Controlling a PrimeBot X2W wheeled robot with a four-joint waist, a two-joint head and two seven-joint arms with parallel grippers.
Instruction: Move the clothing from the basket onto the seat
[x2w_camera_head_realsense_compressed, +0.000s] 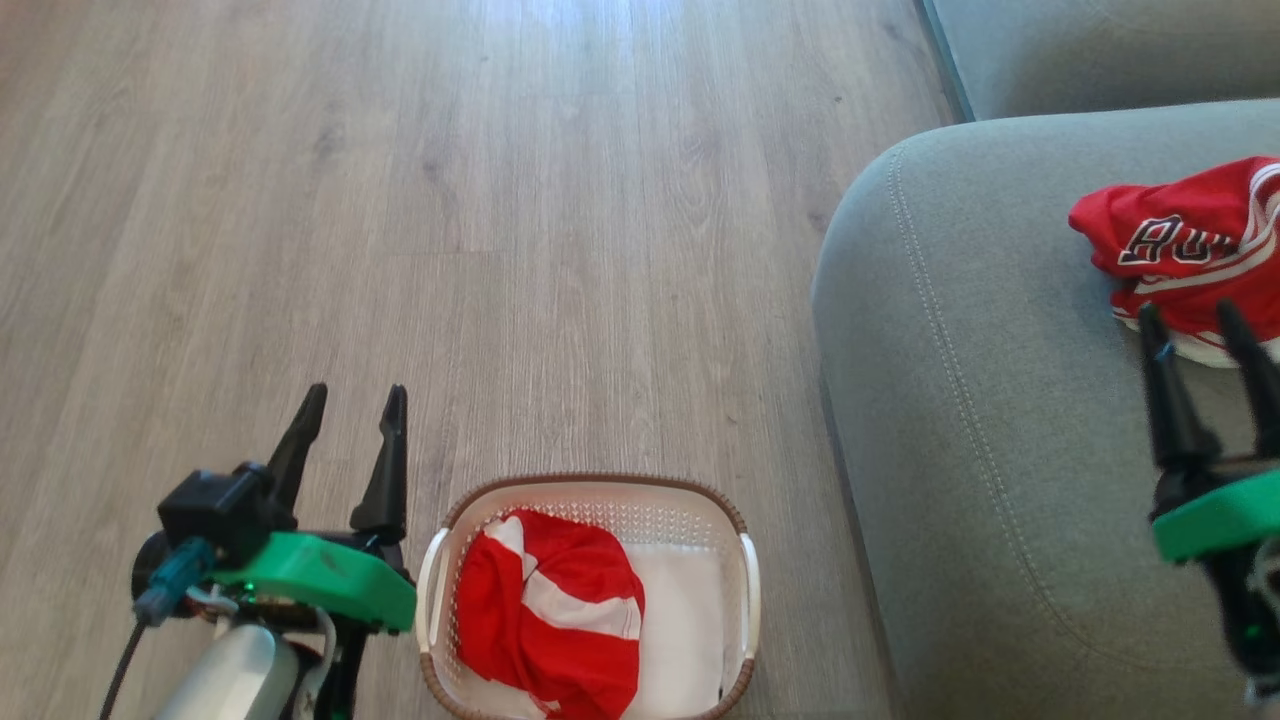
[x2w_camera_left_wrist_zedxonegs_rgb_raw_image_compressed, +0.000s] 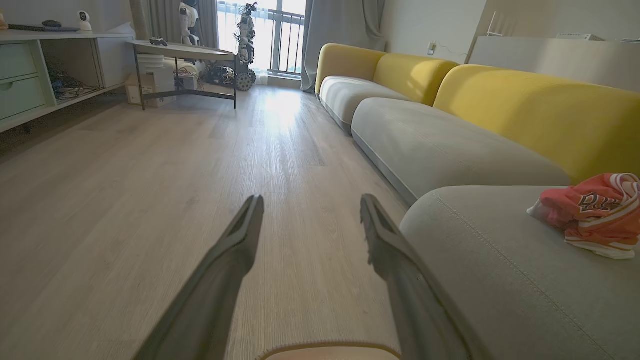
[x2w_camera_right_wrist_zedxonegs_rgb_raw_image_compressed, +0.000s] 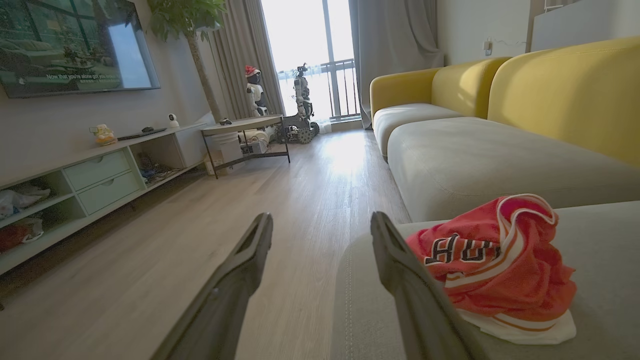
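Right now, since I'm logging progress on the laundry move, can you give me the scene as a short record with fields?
basket: on the wood floor, left of the seat
in basket: one red garment with white stripes, bunched toward its left side
on seat: one red garment with black-and-white lettering
left pincer: open, empty, over the floor left of the basket
right pincer: open, empty, over the seat beside the lettered garment
left to move: the lettered garment
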